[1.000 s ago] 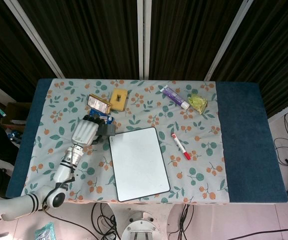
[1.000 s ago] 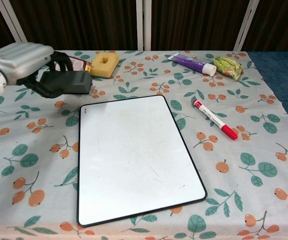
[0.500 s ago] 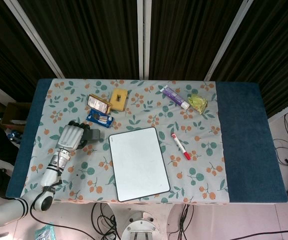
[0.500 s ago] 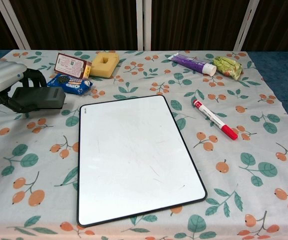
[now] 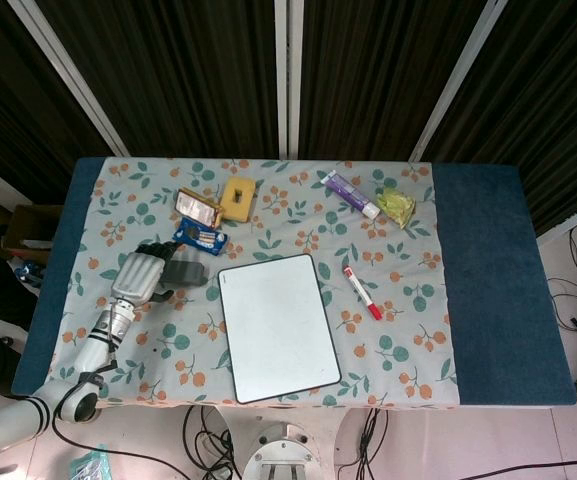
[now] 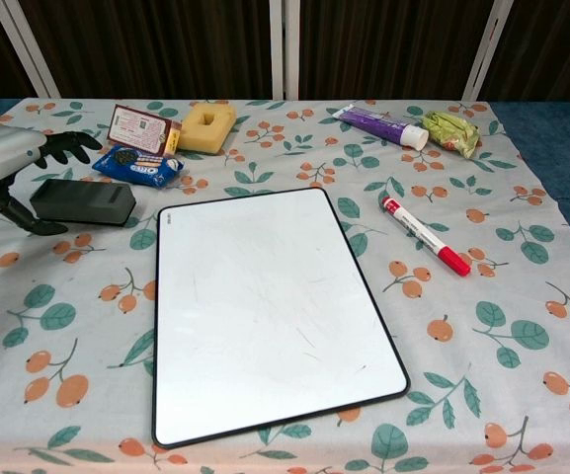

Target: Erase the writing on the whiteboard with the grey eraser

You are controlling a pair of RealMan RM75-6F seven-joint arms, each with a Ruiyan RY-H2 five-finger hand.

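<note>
The whiteboard (image 6: 265, 311) lies flat in the middle of the flowered tablecloth, its surface white with only faint scuffs; it also shows as the whiteboard (image 5: 276, 325) in the head view. The grey eraser (image 6: 82, 200) rests on the cloth to the left of the board's far corner, and the head view shows the eraser (image 5: 183, 270) there too. My left hand (image 6: 3, 163) hovers just left of it with its fingers (image 6: 67, 146) spread and its thumb low beside the eraser, holding nothing. The left hand (image 5: 140, 275) is seen from above in the head view. My right hand is out of sight.
Behind the eraser lie a blue cookie pack (image 6: 136, 166), a small box (image 6: 138, 128) and a yellow sponge (image 6: 206, 126). A red marker (image 6: 425, 235) lies right of the board. A purple tube (image 6: 381, 126) and a green packet (image 6: 452, 130) sit at the back right.
My left hand carried the eraser leftward and down away from the board, set it on the cloth, and spread its fingers off it.
</note>
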